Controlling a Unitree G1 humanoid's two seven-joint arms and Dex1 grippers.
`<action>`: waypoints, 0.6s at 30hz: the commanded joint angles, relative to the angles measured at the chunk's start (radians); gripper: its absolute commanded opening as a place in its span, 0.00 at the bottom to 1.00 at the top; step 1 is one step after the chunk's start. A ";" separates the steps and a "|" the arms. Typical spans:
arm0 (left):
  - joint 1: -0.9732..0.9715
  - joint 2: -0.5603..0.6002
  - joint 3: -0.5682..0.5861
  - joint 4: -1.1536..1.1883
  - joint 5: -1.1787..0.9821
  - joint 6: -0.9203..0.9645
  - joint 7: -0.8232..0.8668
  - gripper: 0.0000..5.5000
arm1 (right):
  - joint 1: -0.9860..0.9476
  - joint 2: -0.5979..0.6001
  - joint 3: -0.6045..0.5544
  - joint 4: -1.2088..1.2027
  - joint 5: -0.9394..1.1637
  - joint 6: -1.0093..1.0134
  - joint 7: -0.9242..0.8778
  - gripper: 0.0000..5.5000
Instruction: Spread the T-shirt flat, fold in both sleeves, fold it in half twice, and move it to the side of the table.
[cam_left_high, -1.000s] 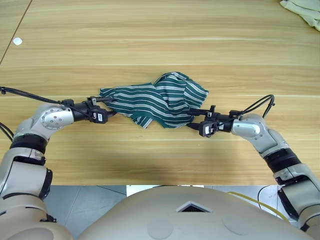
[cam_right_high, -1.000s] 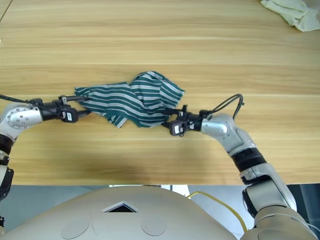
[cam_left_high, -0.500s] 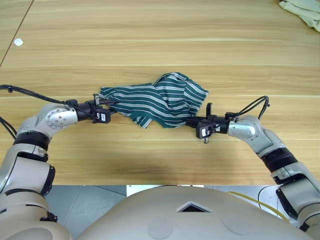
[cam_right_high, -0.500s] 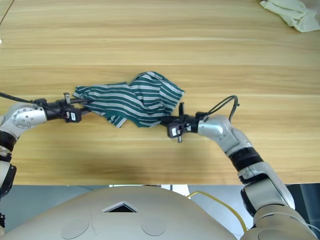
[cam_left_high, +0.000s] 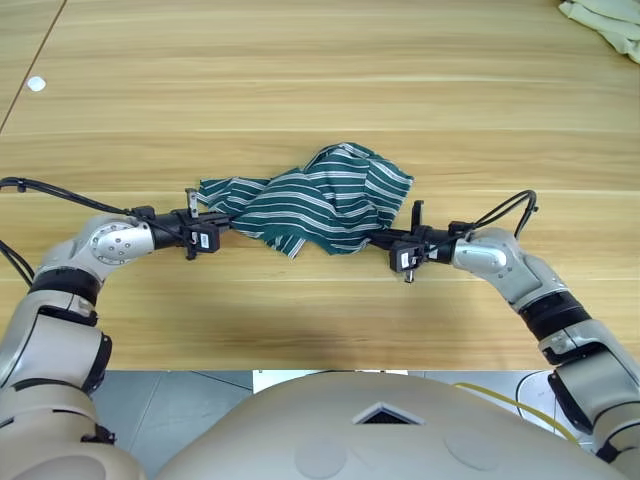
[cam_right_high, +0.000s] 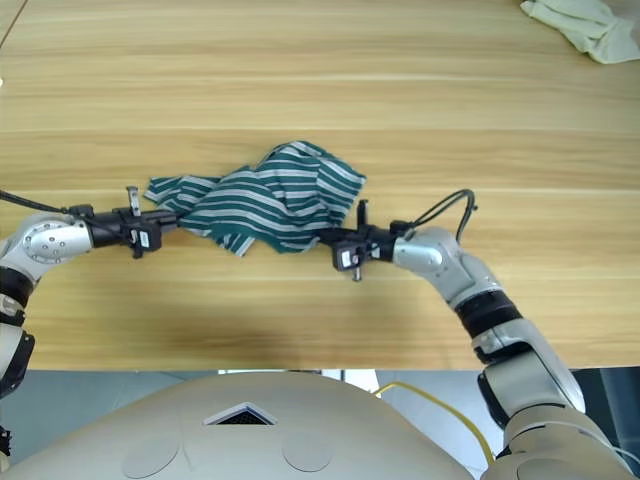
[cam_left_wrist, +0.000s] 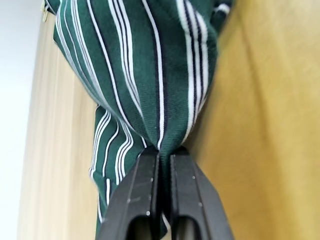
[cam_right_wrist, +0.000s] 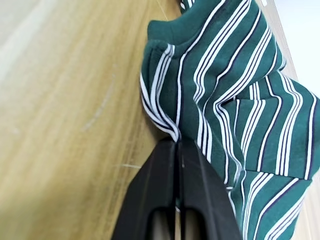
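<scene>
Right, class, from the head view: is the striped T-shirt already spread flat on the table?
No: the T-shirt lies bunched in a crumpled heap between the left gripper and right gripper, each pinching an edge.

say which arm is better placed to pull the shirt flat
Probably right: the left gripper and right gripper both clamp the shirt, but its bunch lies by the right one; left end looks slack.

Likely lab or robot test room, though nothing settles it. Broad desk (cam_left_high: 300, 80) of pale wood-grain laminate, long plank seams running across. Grey tiled floor (cam_left_high: 190, 385) beyond near edge. Crumpled pale cloth (cam_left_high: 606, 20) at far right corner. Small white round marker (cam_left_high: 36, 84) stuck far left.
</scene>
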 joint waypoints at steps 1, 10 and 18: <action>0.050 0.015 0.036 -0.104 -0.291 0.021 -0.214 0.01 | 0.015 -0.046 -0.032 0.003 -0.008 0.027 0.021 0.00; 0.069 0.078 0.260 -0.425 -0.858 0.290 -0.615 0.01 | 0.040 -0.213 -0.299 -0.192 0.260 0.003 0.061 0.00; -0.012 0.015 0.306 -0.242 -0.589 0.221 -0.554 0.01 | 0.024 -0.251 -0.463 -0.218 0.383 0.010 0.070 0.00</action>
